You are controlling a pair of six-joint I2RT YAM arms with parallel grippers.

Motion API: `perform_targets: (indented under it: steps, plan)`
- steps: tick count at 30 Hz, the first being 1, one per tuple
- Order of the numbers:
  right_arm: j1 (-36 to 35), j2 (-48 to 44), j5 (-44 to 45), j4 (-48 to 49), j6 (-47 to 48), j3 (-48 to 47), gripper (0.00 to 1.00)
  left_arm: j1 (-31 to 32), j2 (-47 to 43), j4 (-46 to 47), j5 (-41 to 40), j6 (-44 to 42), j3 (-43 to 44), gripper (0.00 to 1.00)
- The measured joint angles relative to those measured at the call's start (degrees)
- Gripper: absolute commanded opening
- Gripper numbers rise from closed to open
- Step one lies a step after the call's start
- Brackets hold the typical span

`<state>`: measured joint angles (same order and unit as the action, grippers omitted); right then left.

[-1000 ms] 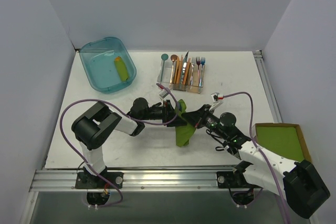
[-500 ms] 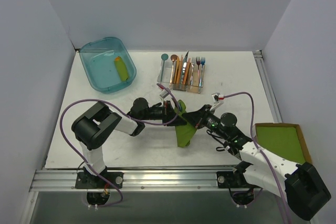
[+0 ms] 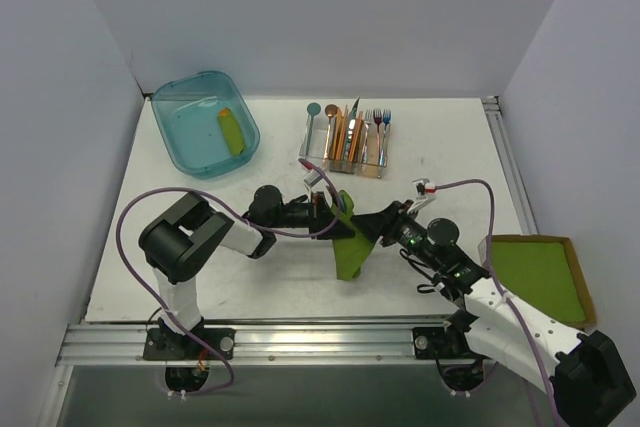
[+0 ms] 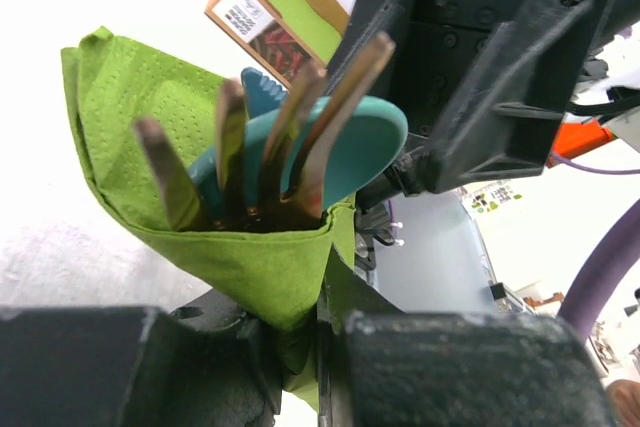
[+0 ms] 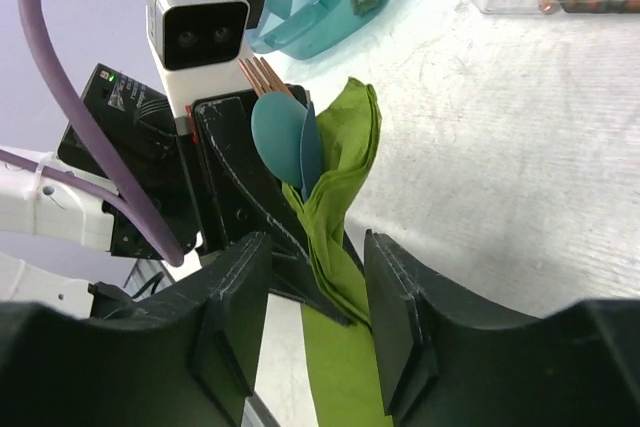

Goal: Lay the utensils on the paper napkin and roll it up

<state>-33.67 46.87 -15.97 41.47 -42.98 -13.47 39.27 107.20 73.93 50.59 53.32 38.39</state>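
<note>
1. While the fork [image 4: 290,137] and spoon [image 4: 365,147] sit wrapped inside the paper napkin [image 4: 130,117], the bundle is at mid-table [image 3: 450,147], between the two arms.
2. The left gripper [image 3: 335,217] is closed on the lower part of the wrap. The utensil heads project from its open top.
3. The right gripper [image 5: 318,297] has its jaws on either side of the napkin's loose tail. They do not pinch it.
4. Judged complete: utensils placed on the napkin and the sheet folded round them into a cone.
5. Judged outstanding: the wrap looks loose and the tail lies flat and unrolled — tightening the roll and releasing it are left.
</note>
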Motion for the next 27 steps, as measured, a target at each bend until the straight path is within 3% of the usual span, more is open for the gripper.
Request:
perform_targets:
  steps: [8,20,27]
  plan:
    - [0.2,-6.5,1.6,-14.1,4.5,-3.9,0.45,-0.7,-0.1,-2.3,-3.0,-3.2,0.4,0.02]
    - [-3.4,0.1,2.1,-22.2,9.7,-8.2,0.45,-0.7,-12.2,-31.1,-12.6,-9.6,5.6,0.03]
    - [-3.6,2.4,2.4,-22.3,11.0,-9.7,0.43,-0.7,-15.9,-38.8,-13.2,-11.1,5.9,0.02]
